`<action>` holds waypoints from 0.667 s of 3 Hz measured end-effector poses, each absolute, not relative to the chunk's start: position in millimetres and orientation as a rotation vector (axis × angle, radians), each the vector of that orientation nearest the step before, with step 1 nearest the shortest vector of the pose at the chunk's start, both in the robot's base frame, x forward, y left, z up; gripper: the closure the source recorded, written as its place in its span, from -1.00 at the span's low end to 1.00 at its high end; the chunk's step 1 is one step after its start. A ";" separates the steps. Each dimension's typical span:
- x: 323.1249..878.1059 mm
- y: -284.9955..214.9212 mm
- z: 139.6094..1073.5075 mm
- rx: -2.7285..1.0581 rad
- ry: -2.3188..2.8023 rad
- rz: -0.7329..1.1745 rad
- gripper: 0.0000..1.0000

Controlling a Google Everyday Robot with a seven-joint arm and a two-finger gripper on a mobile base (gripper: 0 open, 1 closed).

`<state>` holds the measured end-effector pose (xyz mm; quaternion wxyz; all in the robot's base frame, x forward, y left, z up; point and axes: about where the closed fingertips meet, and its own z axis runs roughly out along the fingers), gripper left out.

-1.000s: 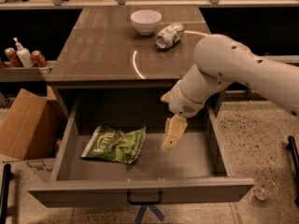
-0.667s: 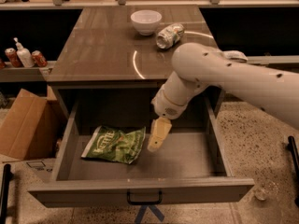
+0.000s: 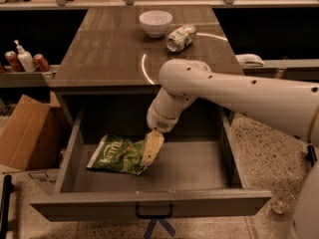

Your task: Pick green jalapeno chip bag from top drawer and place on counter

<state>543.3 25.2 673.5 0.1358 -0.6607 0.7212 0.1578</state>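
The green jalapeno chip bag (image 3: 119, 155) lies flat on the floor of the open top drawer (image 3: 149, 203), towards its left side, white lettering up. My gripper (image 3: 150, 151) hangs down from the white arm inside the drawer, right at the bag's right edge and partly over it. The counter (image 3: 109, 54) stretches behind the drawer.
A white bowl (image 3: 155, 23) and a silvery-green can (image 3: 180, 37) lying on its side stand at the back of the counter. A cardboard box (image 3: 25, 133) sits on the floor left of the drawer. A side shelf (image 3: 30, 76) at left holds red cans and a bottle.
My arm has swung left across the drawer and lowered, bringing the gripper from the drawer's middle-right to the bag's right edge. The bag has not moved.
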 end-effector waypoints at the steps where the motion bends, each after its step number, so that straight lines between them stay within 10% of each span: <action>1: 546.8 38.3 644.8 -1.937 2.084 0.484 -1.00; 2: 545.8 36.9 599.1 -1.961 2.108 0.513 -0.95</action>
